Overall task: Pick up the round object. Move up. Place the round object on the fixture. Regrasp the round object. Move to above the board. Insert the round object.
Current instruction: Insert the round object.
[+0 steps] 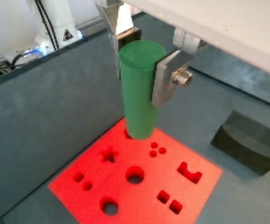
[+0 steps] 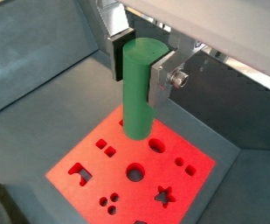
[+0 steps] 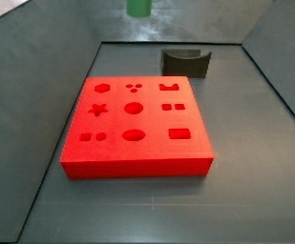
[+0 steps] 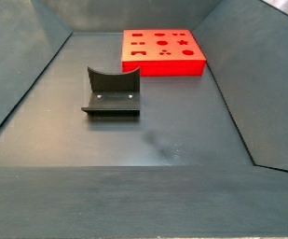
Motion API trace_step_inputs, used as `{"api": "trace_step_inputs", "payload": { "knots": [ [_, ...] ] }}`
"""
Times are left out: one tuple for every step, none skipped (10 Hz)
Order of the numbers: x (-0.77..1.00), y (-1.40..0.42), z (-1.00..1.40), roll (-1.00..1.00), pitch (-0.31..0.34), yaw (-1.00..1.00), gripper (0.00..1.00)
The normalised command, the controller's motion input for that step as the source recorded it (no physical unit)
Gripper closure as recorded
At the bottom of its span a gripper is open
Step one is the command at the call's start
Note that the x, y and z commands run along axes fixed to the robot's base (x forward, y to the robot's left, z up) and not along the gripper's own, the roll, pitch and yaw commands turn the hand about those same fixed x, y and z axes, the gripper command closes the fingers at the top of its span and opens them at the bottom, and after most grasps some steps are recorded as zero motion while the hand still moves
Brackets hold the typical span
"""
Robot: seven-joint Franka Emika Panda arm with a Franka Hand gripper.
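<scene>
My gripper (image 1: 144, 68) (image 2: 141, 72) is shut on the round object (image 1: 140, 94) (image 2: 138, 96), a smooth green cylinder that hangs upright between the silver fingers (image 1: 165, 77). Both wrist views show the peg's lower end high above the board (image 1: 90, 188) (image 2: 201, 179), a bright red slab with shaped recesses. In a side view only the peg's green tip (image 3: 138, 8) shows at the upper edge, above and behind the board (image 3: 136, 157). The fixture (image 3: 185, 62) (image 4: 111, 93) (image 1: 252, 140), a dark notched block, stands empty on the floor beside the board (image 4: 161, 51).
Dark grey walls (image 3: 35, 48) (image 4: 21, 84) slope up round the grey floor (image 4: 171, 140). Cables and a bright device (image 1: 32, 48) lie beyond one wall.
</scene>
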Motion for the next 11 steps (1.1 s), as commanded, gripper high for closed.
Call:
{"api": "trace_step_inputs", "payload": {
  "knots": [
    [0.0, 0.0, -0.03, 0.01, 0.0, 0.0, 1.0],
    [-0.01, 0.01, 0.0, 0.0, 0.0, 0.0, 1.0],
    [-0.01, 0.11, 0.0, 0.0, 0.0, 0.0, 1.0],
    [-0.07, 0.13, 0.0, 0.0, 0.0, 0.0, 1.0],
    [-0.09, 0.14, 0.0, 0.0, 0.0, 0.0, 1.0],
    [-0.11, 0.13, 0.0, 0.0, 0.0, 0.0, 1.0],
    [-0.05, 0.05, 0.0, 0.0, 0.0, 0.0, 1.0],
    [0.0, 0.0, -0.02, 0.0, 0.0, 0.0, 1.0],
    [0.0, 0.0, -0.02, 0.0, 0.0, 0.0, 1.0],
    [0.0, 0.0, -0.03, 0.0, 0.0, 0.0, 1.0],
    [0.0, 0.0, -0.02, 0.0, 0.0, 0.0, 1.0]
  ]
}}
